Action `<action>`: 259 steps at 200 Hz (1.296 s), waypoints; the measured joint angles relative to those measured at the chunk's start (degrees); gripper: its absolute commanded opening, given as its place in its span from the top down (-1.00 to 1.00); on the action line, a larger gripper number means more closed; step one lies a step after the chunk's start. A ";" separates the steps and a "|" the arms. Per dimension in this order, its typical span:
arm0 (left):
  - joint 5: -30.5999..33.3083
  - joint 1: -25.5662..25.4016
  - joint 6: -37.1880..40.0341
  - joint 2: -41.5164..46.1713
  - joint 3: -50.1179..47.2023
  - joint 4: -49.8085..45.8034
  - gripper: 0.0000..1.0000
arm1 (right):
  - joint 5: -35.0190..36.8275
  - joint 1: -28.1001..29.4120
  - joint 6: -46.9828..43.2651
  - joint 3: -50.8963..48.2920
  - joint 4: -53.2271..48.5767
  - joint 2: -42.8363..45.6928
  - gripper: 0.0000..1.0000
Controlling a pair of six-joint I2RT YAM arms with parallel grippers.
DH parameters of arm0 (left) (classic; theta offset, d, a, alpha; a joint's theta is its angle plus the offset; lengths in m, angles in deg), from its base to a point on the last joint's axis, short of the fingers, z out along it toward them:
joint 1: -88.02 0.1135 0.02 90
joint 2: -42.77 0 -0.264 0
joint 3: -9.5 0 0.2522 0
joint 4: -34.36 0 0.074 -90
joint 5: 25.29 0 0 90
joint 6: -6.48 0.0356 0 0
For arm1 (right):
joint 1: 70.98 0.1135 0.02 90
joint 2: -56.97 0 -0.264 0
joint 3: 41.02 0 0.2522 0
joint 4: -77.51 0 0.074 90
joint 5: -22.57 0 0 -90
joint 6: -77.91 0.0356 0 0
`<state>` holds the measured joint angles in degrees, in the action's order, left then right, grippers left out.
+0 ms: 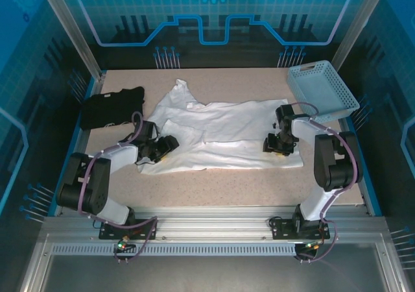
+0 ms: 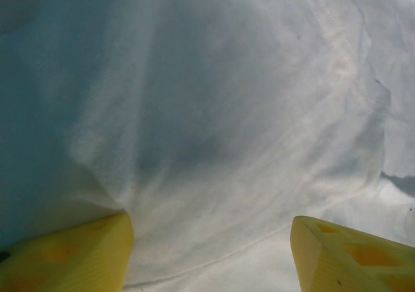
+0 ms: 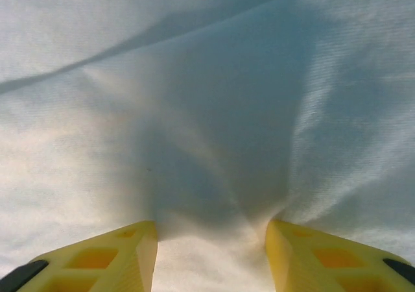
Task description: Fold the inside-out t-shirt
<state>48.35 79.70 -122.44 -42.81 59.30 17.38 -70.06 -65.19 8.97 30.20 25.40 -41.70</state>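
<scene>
- The inside-out t-shirt point(image 1: 227, 133) lay spread across the middle of the surface point(image 1: 259, 188), white and rumpled, with one sleeve or corner bunched up toward the far left.
- Its near hem ran roughly parallel to the near edge of the surface.
- The left hand point(image 1: 170, 144) sat low on the shirt's left side, close to the near-left corner of the cloth.
- In the left wrist view, the left hand point(image 2: 211, 233) had its yellow fingers point(image 2: 71, 256) wide apart. Cloth lay mostly flat across the gap, with a slight pucker at the left finger and a seam line running up the right.
- The right hand point(image 1: 277, 148) was down on the shirt's right side, near its right edge.
- In the right wrist view, the right hand point(image 3: 211, 230) had its fingers point(image 3: 324, 259) part-way apart with a ridge of cloth gathered between them and wrinkles fanning out from the gap. Couldn't tell whether it was actually clamped on the cloth.
- A black folded garment point(image 1: 110, 107) lay at the far left, just beside the shirt and apart from it.
- A light blue basket point(image 1: 322, 89) stood at the far right corner, off the shirt.
</scene>
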 measured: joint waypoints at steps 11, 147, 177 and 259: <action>0.02 0.00 0.00 2.12 -2.03 0.13 -0.33 | -1.66 0.00 0.39 -2.03 0.26 1.68 0.03; 4.92 0.66 1.33 0.66 11.93 -2.64 -0.47 | 12.83 -4.74 5.66 21.46 5.49 -8.46 -0.15; 4.52 0.66 1.36 0.02 12.59 -2.47 -0.48 | 16.11 -5.49 4.02 32.26 1.55 -20.33 -0.10; 6.12 0.66 3.30 -7.04 19.71 -4.02 -0.48 | 17.05 -6.27 0.83 45.79 -6.47 -31.23 0.79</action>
<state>54.47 80.35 -119.14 -49.85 79.01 13.36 -53.01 -71.47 9.80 75.99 18.93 -72.94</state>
